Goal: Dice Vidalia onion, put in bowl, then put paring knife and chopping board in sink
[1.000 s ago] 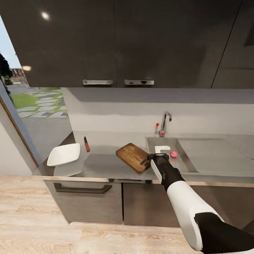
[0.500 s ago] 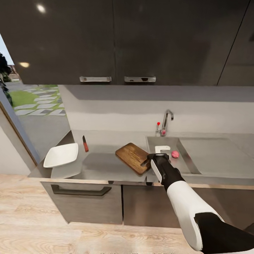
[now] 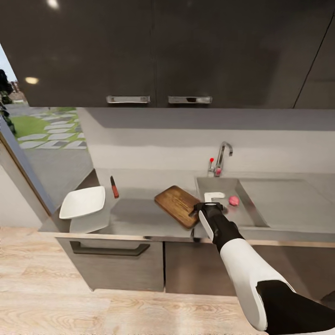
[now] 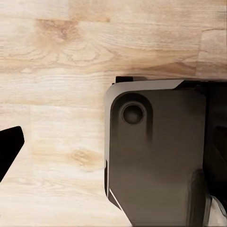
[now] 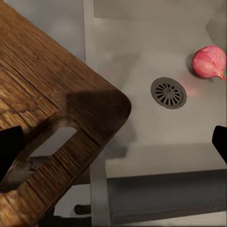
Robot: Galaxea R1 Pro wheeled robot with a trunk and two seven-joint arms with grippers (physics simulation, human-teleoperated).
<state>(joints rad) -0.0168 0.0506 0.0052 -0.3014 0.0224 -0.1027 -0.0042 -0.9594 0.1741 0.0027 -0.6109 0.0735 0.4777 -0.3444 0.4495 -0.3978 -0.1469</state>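
Right gripper hangs over the counter edge where board corner meets sink; from head view can't tell if fingers are parted.

Head view: dark brown wooden chopping board lies askew on the matte grey countertop, handle end just beside the grey recessed sink. Pinkish round Vidalia onion rests in the basin, near gripper but apart. Red-handled paring knife and white squarish bowl sit well to the left. Vs 1 s ago whole scene shifted slightly: camera/base moved, objs unchanged. Onion pick not yet begun.

Left wrist view: dark robot base panel over light wood floor; one dark fingertip at the edge, left gripper state not readable.

Right wrist view: fingertips spread wide, nothing between. Board handle hole beneath, round drain beyond, onion farther. Judgement: approach phase.
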